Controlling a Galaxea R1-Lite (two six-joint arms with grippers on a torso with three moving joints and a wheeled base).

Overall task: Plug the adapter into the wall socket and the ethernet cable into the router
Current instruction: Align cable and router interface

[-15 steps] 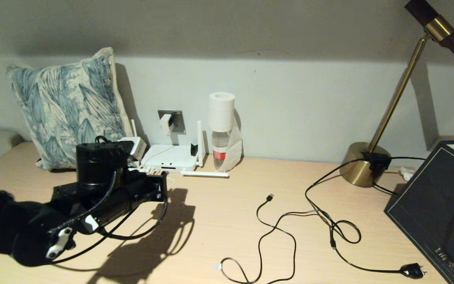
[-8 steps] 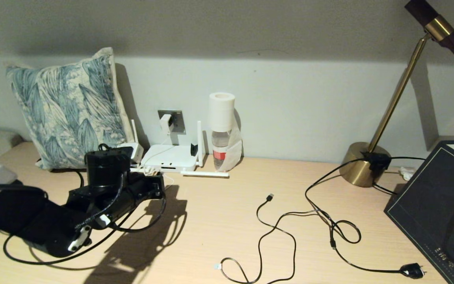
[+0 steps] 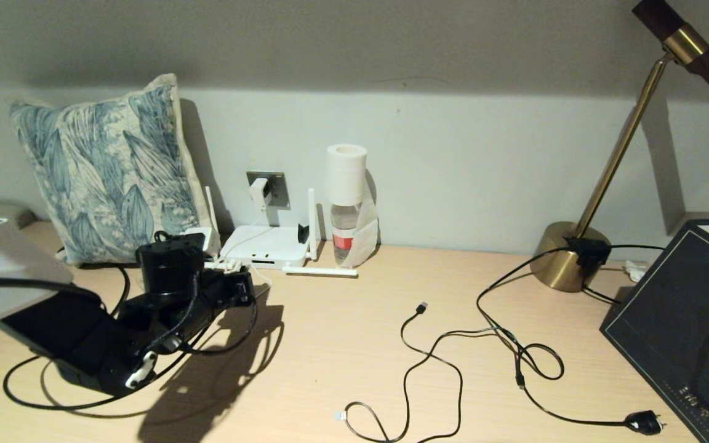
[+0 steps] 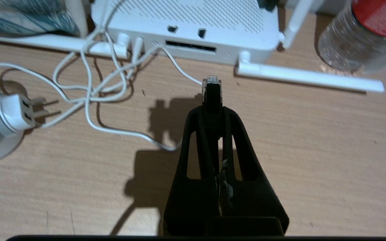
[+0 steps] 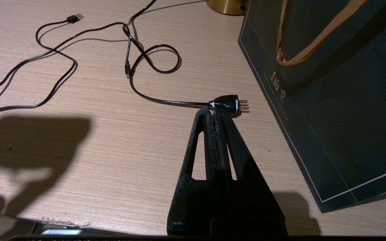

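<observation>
Left gripper (image 4: 212,100) pinching the ethernet cable (image 4: 212,89) just behind its clear clip plug, plug tip pointing at the router (image 4: 193,23), close to the dark port slot on its near edge but not yet in. Router sitting far-left on the desk (image 3: 342,344) against the wall, just right of the pillow (image 3: 105,166). Adapter (image 3: 258,192) looks already seated in the wall socket (image 3: 274,184) above the router, white cord dropping down: that half judged done. Left to do: line up plug with port, push home, release. Right gripper (image 5: 215,115) pressed together on nothing, parked over the near-right desk beside the black plug (image 5: 228,103) and dark bag (image 5: 330,100). Hard to make out: which port is the target, clip orientation, whether adapter pins are fully in. Cable's run behind the left arm mostly hidden.
</observation>
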